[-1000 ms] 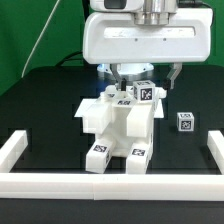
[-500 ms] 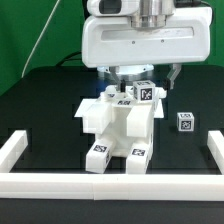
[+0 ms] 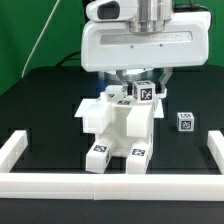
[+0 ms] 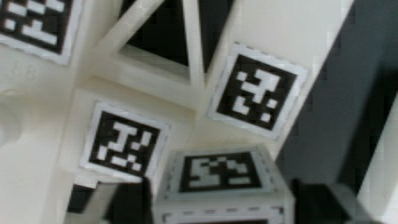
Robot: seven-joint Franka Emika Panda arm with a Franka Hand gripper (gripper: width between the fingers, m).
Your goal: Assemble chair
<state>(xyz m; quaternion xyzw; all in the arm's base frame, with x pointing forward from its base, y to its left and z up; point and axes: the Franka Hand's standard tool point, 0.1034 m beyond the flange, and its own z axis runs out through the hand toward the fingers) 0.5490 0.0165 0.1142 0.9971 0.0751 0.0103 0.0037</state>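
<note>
Chair (image 3: 118, 125) stands near the middle of the black worktop (image 3: 40, 110), inside the white border bars (image 3: 100, 181). Hand (image 3: 143, 80) hangs low over its top tagged block (image 3: 146, 91); whether it is spread or pinching that block I cannot tell. 1 small tagged cube (image 3: 184, 121) sits apart, toward the exterior view's right.

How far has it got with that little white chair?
Done: several chunky white pieces look fitted together as a partial chair. In hand: the gripper hangs right over its top tagged block; whether it grips is unclear. Left: at least one small tagged piece lies apart, at the exterior view's right.
</note>
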